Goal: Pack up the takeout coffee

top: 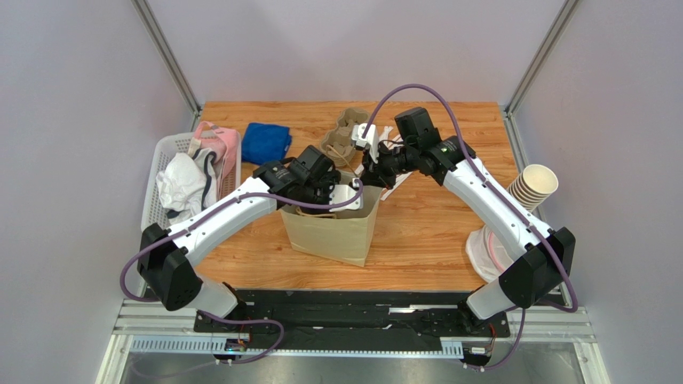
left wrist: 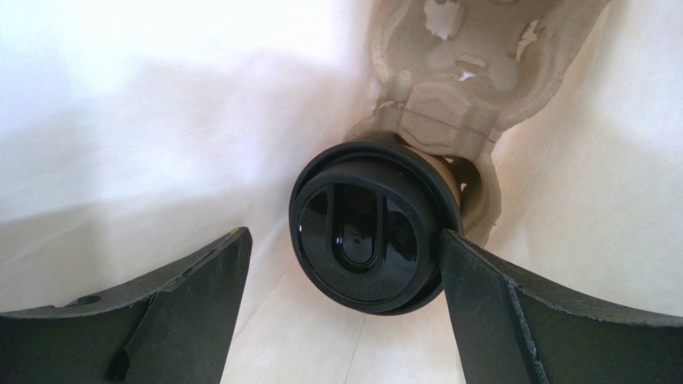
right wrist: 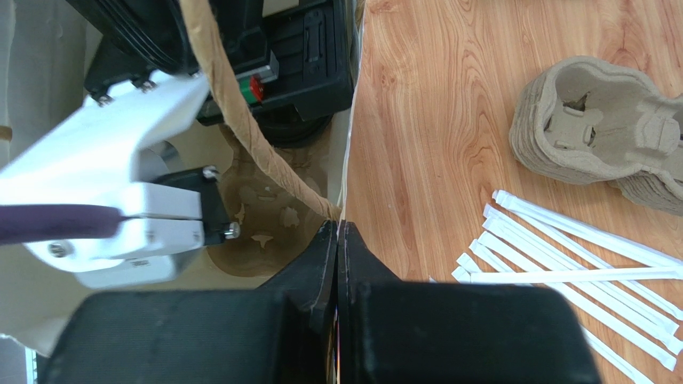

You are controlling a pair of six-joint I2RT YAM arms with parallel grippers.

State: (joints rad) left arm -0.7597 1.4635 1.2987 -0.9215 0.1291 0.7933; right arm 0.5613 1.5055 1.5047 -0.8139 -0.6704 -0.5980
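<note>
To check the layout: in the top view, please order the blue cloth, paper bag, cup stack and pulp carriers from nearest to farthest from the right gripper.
1. paper bag: centre, its rim pinched by the right gripper.
2. pulp carriers: just beyond, toward the far edge.
3. blue cloth: far left.
4. cup stack: right table edge.

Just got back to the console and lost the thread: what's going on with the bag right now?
The left pincer is down inside the paper bag, open around the takeout coffee, which is seated in a cardboard carrier. The right pincer is shut on the bag's rim, holding it open.
</note>
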